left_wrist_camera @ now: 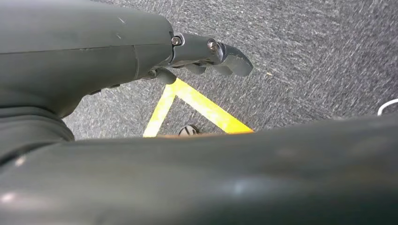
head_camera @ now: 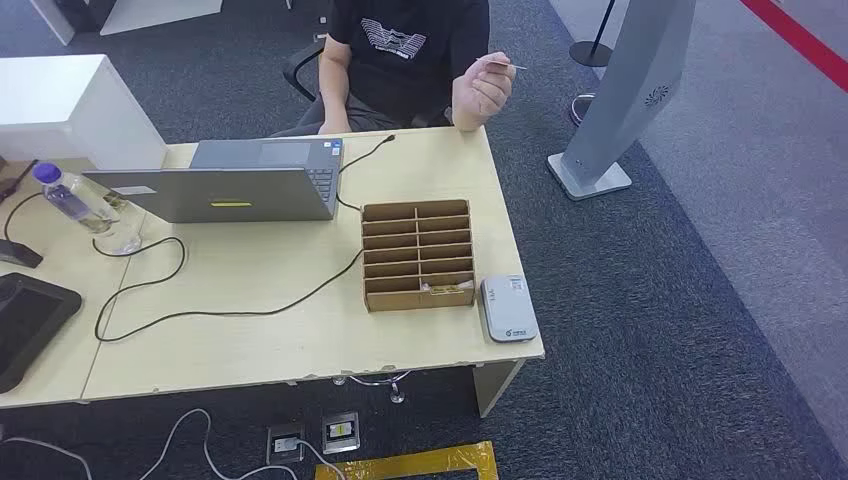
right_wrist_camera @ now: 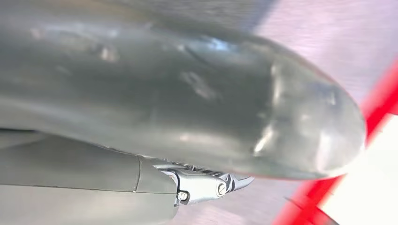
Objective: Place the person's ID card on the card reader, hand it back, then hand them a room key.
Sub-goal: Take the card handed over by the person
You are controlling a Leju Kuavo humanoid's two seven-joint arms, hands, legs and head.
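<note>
At top centre of the head view, sitting behind the table point(head_camera: 260, 330) — a person point(head_camera: 405, 50) raising one hand point(head_camera: 482, 88) and pinching the ID card point(head_camera: 500, 65) above the table's far edge. Lying at the table's lower right corner, the white card reader point(head_camera: 508, 308), just beside the brown compartment box point(head_camera: 417, 254); resting in the box's nearest right slot, something pale, too small to name. Standing left of the box, an open laptop point(head_camera: 235, 180), a bottle point(head_camera: 72, 198) further left. Hanging over grey carpet in the left wrist view, the left hand point(left_wrist_camera: 206, 58), fingers spread and gripping nothing. Showing at the lower edge of the right wrist view, the right hand point(right_wrist_camera: 206, 185) — fingers mostly hidden, so cannot tell its state.
</note>
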